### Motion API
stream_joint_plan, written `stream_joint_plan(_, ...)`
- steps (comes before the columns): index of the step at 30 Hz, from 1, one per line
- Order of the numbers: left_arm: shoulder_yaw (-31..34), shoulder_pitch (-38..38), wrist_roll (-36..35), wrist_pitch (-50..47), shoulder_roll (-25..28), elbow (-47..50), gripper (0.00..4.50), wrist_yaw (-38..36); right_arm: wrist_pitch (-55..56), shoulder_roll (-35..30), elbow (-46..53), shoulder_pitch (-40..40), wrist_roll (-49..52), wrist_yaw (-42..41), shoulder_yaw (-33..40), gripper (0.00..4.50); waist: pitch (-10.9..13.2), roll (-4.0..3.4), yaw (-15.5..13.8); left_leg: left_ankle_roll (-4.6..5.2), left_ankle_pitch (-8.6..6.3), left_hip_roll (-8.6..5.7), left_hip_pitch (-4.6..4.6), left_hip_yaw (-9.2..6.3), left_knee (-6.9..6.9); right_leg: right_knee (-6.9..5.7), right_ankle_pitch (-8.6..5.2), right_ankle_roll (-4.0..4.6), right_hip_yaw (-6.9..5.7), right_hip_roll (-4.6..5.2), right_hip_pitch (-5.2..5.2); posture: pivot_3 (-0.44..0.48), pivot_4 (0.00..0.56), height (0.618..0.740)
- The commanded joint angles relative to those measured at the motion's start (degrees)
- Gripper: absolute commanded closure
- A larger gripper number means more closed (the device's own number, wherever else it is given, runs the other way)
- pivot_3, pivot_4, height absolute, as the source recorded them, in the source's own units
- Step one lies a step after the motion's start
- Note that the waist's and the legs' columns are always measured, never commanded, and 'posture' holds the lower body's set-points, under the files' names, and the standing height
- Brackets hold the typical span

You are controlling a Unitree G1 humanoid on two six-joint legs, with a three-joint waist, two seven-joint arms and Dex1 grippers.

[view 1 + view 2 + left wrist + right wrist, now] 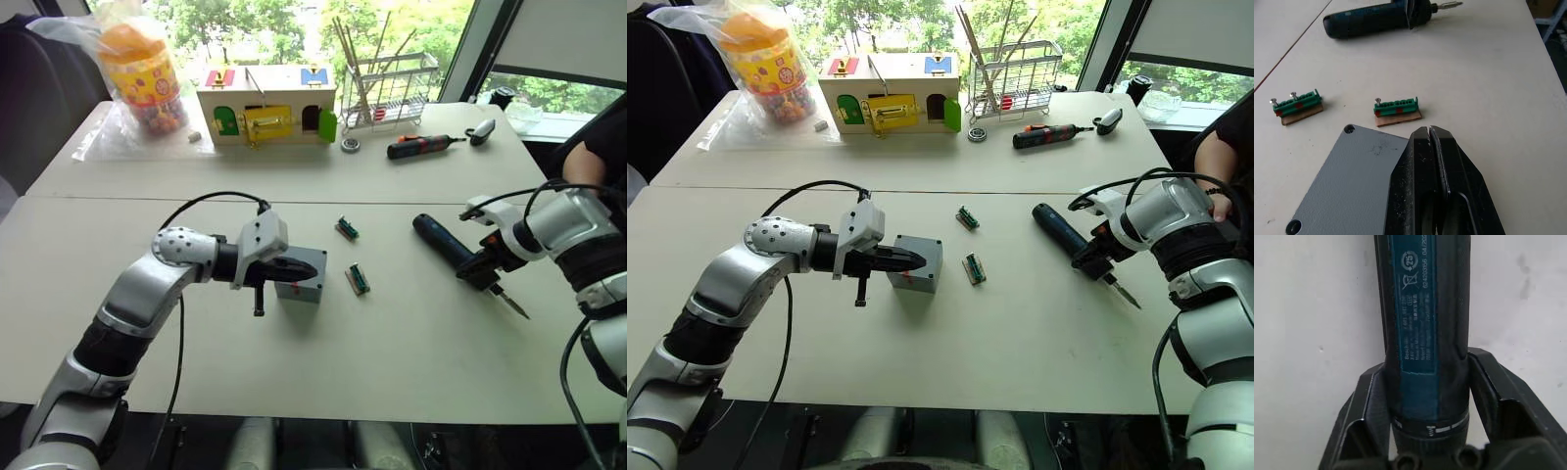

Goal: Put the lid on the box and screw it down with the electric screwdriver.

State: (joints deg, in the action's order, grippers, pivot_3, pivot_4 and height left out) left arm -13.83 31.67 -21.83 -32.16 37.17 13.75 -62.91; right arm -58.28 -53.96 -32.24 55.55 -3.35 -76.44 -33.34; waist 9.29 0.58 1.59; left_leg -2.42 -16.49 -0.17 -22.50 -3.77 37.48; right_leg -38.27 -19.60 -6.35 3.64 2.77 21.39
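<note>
Left gripper (911,259), fingers pressed together, hovers above the lidded square grey plastic box (918,264); at three o'clock, right gripper (1097,262) clamps the long blue-black electric screwdriver (1063,235).

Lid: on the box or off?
On: the lid lies flat atop the box, its corner screw holes empty.

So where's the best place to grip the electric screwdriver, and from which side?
Take the electric screwdriver by the front of its barrel, just behind the bit, coming down from above with the fingers across its width. It lies flat on the table, a long round body, so only its two sides are free. The right gripper straddles it there.
</note>
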Motion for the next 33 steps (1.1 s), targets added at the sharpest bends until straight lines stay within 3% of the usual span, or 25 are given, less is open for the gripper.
stream_joint_plan(1,1.9,0.7,-0.1,0.8,0.2,0.6,4.50,0.6,-0.7,-0.8,0.6,-5.9,-0.9,-2.2,-2.5,2.66,0.0,0.04,-0.8,0.00,0.00,0.00,0.02,-0.01,0.00,0.00,0.00,0.00,-0.01,-0.01,-0.01,0.000,0.150,0.740)
stream_joint_plan(6,1.3,2.3,0.4,1.9,-0.7,-2.0,4.50,0.4,0.0,-1.2,-0.8,-6.8,-2.2,-0.4,0.6,2.66,-0.1,0.12,-1.9,-0.01,-0.01,-0.03,0.02,-0.43,0.20,0.15,0.00,0.01,-0.48,0.03,-0.38,0.000,0.150,0.740)
stream_joint_plan(10,1.1,4.3,0.9,3.5,-1.0,-5.9,4.50,-1.1,1.0,-0.5,-4.9,-1.1,-2.3,0.9,5.6,2.66,-0.1,0.12,-1.9,-0.01,-0.01,-0.06,0.02,-0.55,0.41,0.16,0.01,0.02,-0.62,0.03,-0.55,0.000,0.150,0.740)
stream_joint_plan(14,2.5,7.1,-0.2,3.6,-0.8,-10.6,4.50,-3.8,-3.7,-2.3,-4.3,6.0,1.0,-0.6,11.7,2.66,0.3,-0.54,-1.3,-0.05,0.02,-0.14,-0.07,-0.52,0.47,0.07,0.04,-0.03,-0.61,0.09,-0.44,0.000,0.150,0.740)
stream_joint_plan(16,3.6,8.2,-0.9,3.5,-0.5,-12.7,4.50,-5.1,-7.9,-2.7,-2.8,9.2,3.7,1.5,16.8,2.66,0.4,-0.84,-0.7,-0.09,0.05,-0.18,-0.66,-0.52,0.56,-0.08,0.05,-0.04,-0.60,0.12,0.18,0.000,0.150,0.740)
stream_joint_plan(19,5.3,10.5,-2.0,2.7,-0.5,-16.4,4.50,-6.4,-14.4,-1.2,5.6,10.3,10.6,7.7,33.3,2.66,0.4,-0.84,-0.4,-0.53,0.31,-0.20,-1.54,-0.44,0.60,-0.77,0.05,-0.04,-0.60,0.11,1.41,0.000,0.150,0.740)
stream_joint_plan(20,5.4,11.2,-2.1,2.3,-0.7,-17.4,4.50,-6.6,-17.0,1.1,11.1,9.3,13.0,10.6,41.6,2.66,0.4,-0.84,-0.4,-0.55,0.32,-0.23,-1.73,-0.41,0.60,-0.87,0.05,-0.04,-0.62,0.05,1.67,0.000,0.150,0.740)
stream_joint_plan(23,5.2,12.1,-1.6,2.4,-0.4,-19.2,4.50,-7.8,-19.1,8.9,27.1,3.9,17.0,18.7,56.9,2.66,0.4,-0.79,-0.3,-0.55,0.32,-0.16,-1.87,-0.45,0.58,-1.03,0.04,-0.02,-0.63,-0.09,1.90,0.000,0.150,0.740)
stream_joint_plan(26,3.8,12.1,-0.9,1.8,-0.4,-19.3,4.50,-8.7,-8.7,29.8,49.9,-3.7,20.8,32.8,71.7,2.66,0.3,-0.68,-0.1,-0.59,0.35,-0.13,-1.85,-0.55,0.67,-1.14,0.04,-0.02,-0.68,-0.11,1.81,0.000,0.150,0.740)
stream_joint_plan(28,3.3,11.8,-0.8,1.3,-0.6,-18.9,4.50,-9.1,-5.2,38.9,57.4,-7.1,22.4,39.3,73.7,2.66,0.3,-0.73,-0.1,-0.84,0.49,-0.14,-1.86,-0.56,0.70,-1.25,0.04,-0.02,-0.64,0.00,1.86,0.000,0.150,0.740)
stream_joint_plan(30,2.0,11.3,-0.1,0.9,-0.8,-17.8,4.50,-8.9,-6.8,48.2,63.8,-10.0,34.2,39.2,76.0,2.66,0.3,-0.74,-0.5,-1.14,0.68,-0.24,-1.88,-0.60,0.70,-1.42,0.05,-0.02,-0.65,0.10,1.86,0.000,0.150,0.740)
stream_joint_plan(33,-0.5,10.2,3.0,3.0,-1.1,-18.3,4.50,-8.4,-2.2,56.4,69.6,-16.3,38.1,42.4,70.3,2.66,0.4,-0.75,-0.2,-1.15,0.70,-0.32,-1.84,-0.68,0.71,-1.59,0.05,-0.02,-0.66,0.15,1.85,0.000,0.150,0.740)
